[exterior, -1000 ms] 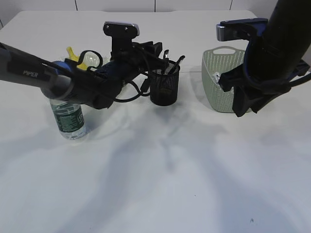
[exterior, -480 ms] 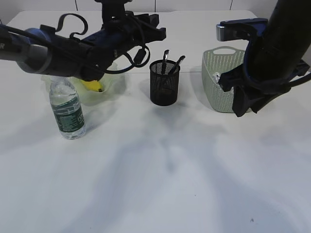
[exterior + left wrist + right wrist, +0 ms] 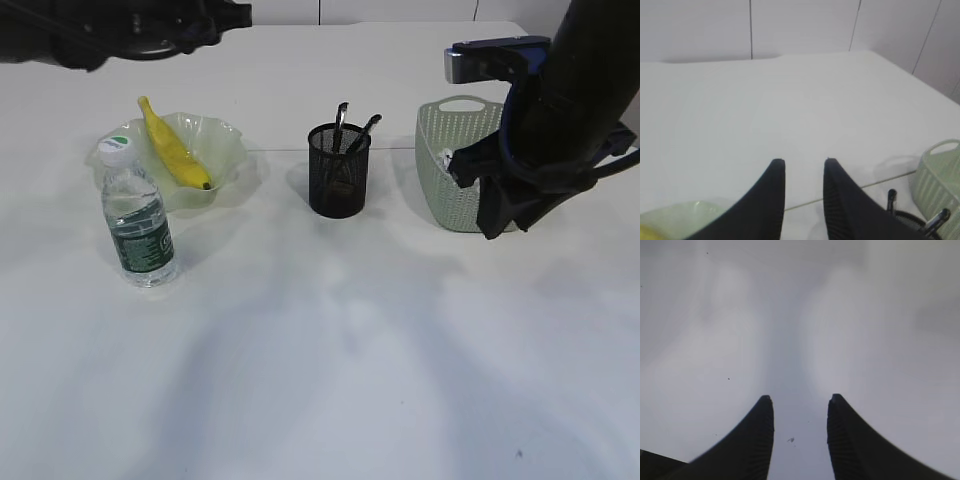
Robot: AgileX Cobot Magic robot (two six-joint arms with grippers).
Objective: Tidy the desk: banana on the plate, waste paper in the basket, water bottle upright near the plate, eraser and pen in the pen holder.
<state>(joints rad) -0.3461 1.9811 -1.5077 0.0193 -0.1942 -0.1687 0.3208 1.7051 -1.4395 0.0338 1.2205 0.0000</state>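
Observation:
A yellow banana [image 3: 172,153] lies on the pale green wavy plate [image 3: 228,142] at the back left. A water bottle [image 3: 138,217] stands upright just in front of the plate. A black mesh pen holder [image 3: 338,172] in the middle holds pens [image 3: 360,132]; the eraser is not visible. Crumpled white paper [image 3: 447,158] shows inside the green basket [image 3: 452,165]. My left gripper [image 3: 801,162] is open and empty, raised above the back of the table. My right gripper [image 3: 799,400] is open and empty over bare table.
The left arm [image 3: 120,20] sits at the top left edge of the exterior view. The right arm [image 3: 550,120] hangs in front of the basket's right side. The basket rim [image 3: 940,155] and pen tips [image 3: 890,196] show in the left wrist view.
My left arm has lifted up and back to the left, away from the pen holder, uncovering the plate and banana. The right arm has not moved.

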